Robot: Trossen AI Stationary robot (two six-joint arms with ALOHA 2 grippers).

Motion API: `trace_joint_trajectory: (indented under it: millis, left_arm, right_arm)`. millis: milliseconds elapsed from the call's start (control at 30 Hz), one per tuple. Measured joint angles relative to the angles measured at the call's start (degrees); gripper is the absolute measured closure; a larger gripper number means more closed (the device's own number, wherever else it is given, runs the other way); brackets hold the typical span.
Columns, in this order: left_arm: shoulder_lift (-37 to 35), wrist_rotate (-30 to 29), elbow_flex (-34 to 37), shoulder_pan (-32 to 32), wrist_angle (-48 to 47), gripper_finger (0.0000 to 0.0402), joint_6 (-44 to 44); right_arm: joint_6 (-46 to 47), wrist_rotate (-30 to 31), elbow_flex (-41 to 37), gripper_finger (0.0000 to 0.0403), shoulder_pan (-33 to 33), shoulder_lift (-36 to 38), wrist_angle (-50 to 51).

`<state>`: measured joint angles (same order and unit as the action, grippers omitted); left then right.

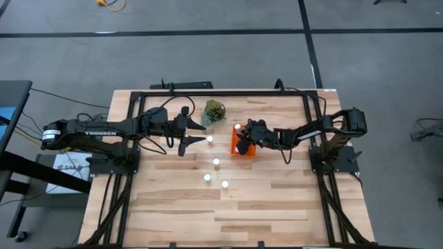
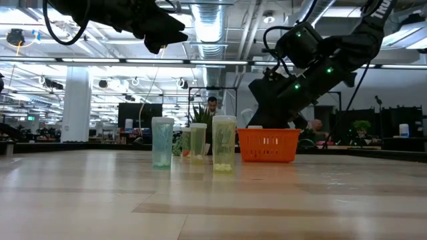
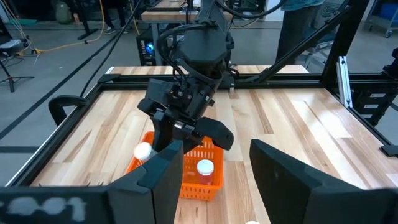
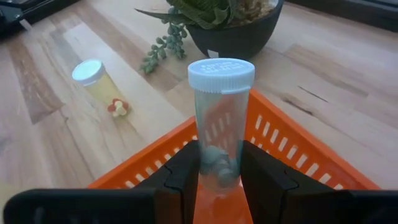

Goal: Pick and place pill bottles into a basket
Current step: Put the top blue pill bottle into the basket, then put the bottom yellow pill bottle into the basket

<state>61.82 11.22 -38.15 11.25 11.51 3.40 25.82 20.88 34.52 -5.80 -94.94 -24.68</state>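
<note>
A pale wooden bench (image 1: 277, 200) in a bright, open workshop carries the scene we look down on here. The right end effector (image 4: 217, 171) hangs directly over the orange basket (image 1: 239, 148), its two fingers clamped on the lower body of a clear pill bottle (image 4: 220, 118) with a white cap, held upright above the basket's perforated wall. We judge the step in hand to be the drop: the bottle is carried and positioned, not yet let go. The next move, as we read it, calls for a short descent into the basket and an opening of the fingers, with care that the tall bottle does not tip over the low rim.

The left end effector (image 1: 181, 146) waits across the bench from the basket, well apart from it, fingers (image 3: 163, 180) spread with nothing between them.

By our count from above, six white caps show: one in the right end effector's grip, one inside the basket near its front, one near the left end effector's tips (image 1: 210, 139), and three standing loose on open wood between the two arms, nearer the front edge (image 1: 216, 162) (image 1: 207, 178) (image 1: 225, 184). We count one basket, and one green potted plant (image 1: 214, 111) beyond it. The basket already holds a bottle.
</note>
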Motion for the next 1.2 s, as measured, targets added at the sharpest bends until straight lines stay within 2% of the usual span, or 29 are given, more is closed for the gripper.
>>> trace_joint_trajectory:
  millis: [467,833,1200]
  left_arm:
    - [0.0,0.0,0.0,0.0,0.0,0.0225,0.0]
    - [0.0,0.0,0.0,0.0,0.0,0.0225,0.0]
    - [0.0,0.0,0.0,0.0,0.0,0.0225,0.0]
  right_arm:
    - [-0.7,-0.2,0.0,0.0302,0.0,0.0,-0.2]
    - [-0.8,-0.4,0.0,0.0247,0.0,0.0,-0.2]
    - [-0.9,-0.3,0.0,0.0247,0.0,0.0,-0.2]
